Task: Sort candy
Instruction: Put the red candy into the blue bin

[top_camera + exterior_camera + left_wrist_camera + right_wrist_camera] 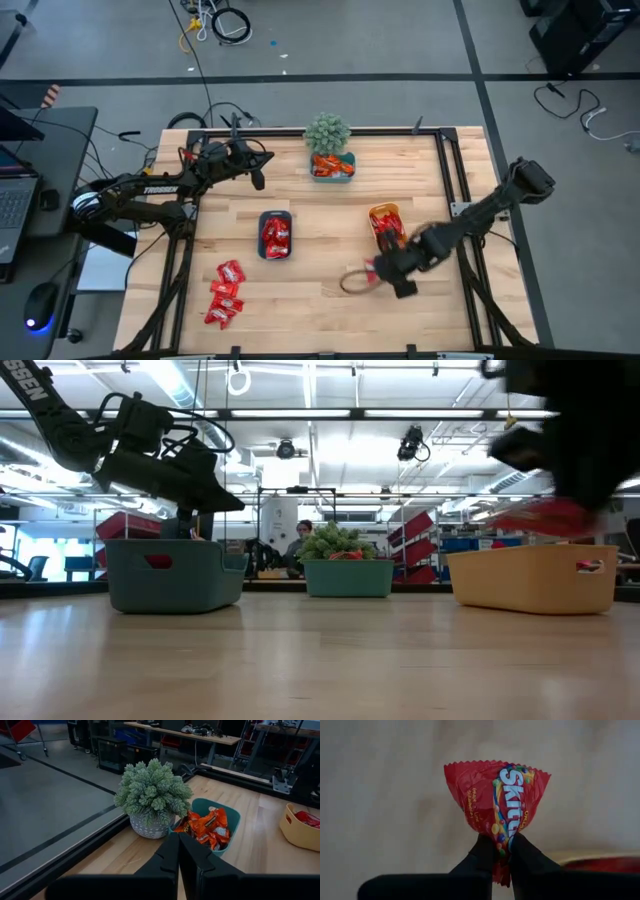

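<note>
Right wrist view: gripper-pinched red candy packet

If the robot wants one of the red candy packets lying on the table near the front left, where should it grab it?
Best guess: come straight down from above and pinch a crimped end of a red packet. They lie flat on the table in a loose pile, so an edge is easier to catch than the flat face. The right hand already holds a red packet that way, by one end.
</note>
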You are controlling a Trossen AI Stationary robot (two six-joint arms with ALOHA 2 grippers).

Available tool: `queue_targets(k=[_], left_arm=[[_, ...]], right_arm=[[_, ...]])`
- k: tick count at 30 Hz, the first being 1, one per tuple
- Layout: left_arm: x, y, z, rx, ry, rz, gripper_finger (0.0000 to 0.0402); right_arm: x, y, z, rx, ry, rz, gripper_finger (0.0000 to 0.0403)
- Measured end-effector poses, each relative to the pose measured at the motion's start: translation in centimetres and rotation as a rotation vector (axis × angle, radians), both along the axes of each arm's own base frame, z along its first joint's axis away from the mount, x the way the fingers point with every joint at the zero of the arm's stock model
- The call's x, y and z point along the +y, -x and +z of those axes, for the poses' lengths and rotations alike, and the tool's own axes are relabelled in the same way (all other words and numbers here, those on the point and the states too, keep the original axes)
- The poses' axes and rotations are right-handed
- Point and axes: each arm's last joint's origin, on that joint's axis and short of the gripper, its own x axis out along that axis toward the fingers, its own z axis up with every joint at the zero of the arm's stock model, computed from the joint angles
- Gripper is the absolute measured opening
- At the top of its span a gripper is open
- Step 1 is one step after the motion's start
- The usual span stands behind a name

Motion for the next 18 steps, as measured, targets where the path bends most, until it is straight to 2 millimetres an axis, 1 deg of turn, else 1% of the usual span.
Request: queue_targets(k=[2,4,6,8,11,14,18], left_arm=[[0.0,0.0,0.1,-0.010,-0.008,0.000,0.0011],[0.0,0.0,0.2,-0.020,-0.016,0.000,0.0011],[0.0,0.0,0.4,-0.032,-0.025,0.000,0.0011],[0.0,-0.1,0.5,-0.038,-0.029,0.000,0.0011],[0.0,-0.1,0.5,-0.042,-0.032,0.000,0.0011],[0.0,-0.1,0.5,-0.045,-0.034,0.000,0.0011],[0.0,-0.1,0.5,-0.045,-0.034,0.000,0.0011]], right_arm=[[-1.7,-1.3,1.0,-0.040,0.079,0.027,0.0031],[-3.5,-3.0,2.3,-0.109,0.124,0.046,0.0030],[-5.4,-4.8,3.4,-0.206,0.143,0.060,0.0027],[-7.3,-6.6,3.9,-0.298,0.116,0.083,0.0026],[-10.1,-9.2,4.1,-0.404,0.052,0.116,0.0026],[-12.4,-11.9,3.7,-0.471,0.018,0.109,0.0026],[-14.5,-15.9,3.3,-0.541,-0.006,0.065,0.0026]])
